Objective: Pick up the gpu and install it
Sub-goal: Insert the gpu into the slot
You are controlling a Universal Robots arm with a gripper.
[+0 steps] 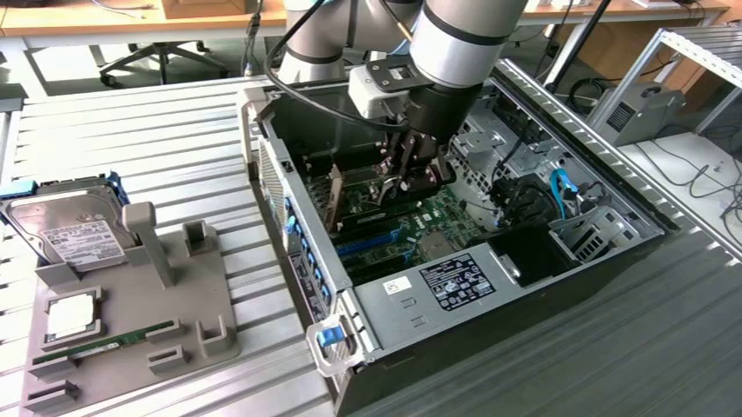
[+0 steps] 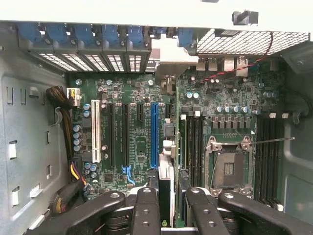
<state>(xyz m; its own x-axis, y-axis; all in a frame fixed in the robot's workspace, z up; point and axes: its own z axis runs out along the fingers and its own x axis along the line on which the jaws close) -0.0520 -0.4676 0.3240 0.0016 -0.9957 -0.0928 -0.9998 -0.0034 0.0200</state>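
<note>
Gripper [image 1: 408, 178], at frame centre, is clasping the gpu [image 1: 336, 198] edge-on over the motherboard [image 2: 132, 122]; seating needs slot [image 2: 154, 134] alignment.

The exterior view looks down from high and afar; the wrist view (close in) shares the motherboard [image 1: 435, 228] [image 2: 142, 127].

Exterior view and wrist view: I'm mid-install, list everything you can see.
computer case: one, grey, open, on the slatted table
motherboard: one, green, inside the case
long slot: one, blue, on the motherboard
holder: one, grey, exterior view's left
hard drive: one, silver, on the holder
processor: one, silver, on the holder
RAM stick: one, green, on the holder
gpu: one, edge-on, above the motherboard
gripper: one, black fingers closed on the gpu
arm: one, silver-grey, over the case
</note>
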